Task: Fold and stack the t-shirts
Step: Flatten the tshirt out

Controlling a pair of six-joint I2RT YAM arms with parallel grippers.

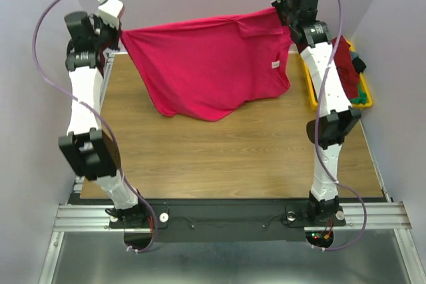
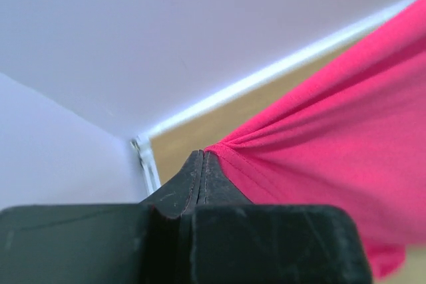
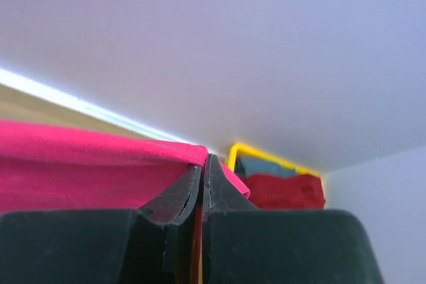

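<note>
A crimson t-shirt (image 1: 206, 64) hangs stretched between both arms above the far half of the wooden table (image 1: 233, 157), its lower edge drooping onto the wood. My left gripper (image 1: 122, 33) is shut on the shirt's left corner; in the left wrist view its tips (image 2: 202, 154) pinch the crimson cloth (image 2: 319, 144). My right gripper (image 1: 278, 11) is shut on the right corner; the crimson fabric (image 3: 86, 157) runs left from its closed tips (image 3: 204, 159). More t-shirts, maroon (image 1: 344, 64) and green (image 1: 361, 98), lie in the yellow bin.
The yellow bin (image 1: 311, 91) stands at the table's right edge behind the right arm, and it shows in the right wrist view as a yellow rim (image 3: 256, 152) with maroon cloth (image 3: 286, 191). Grey walls close in on the left, back and right.
</note>
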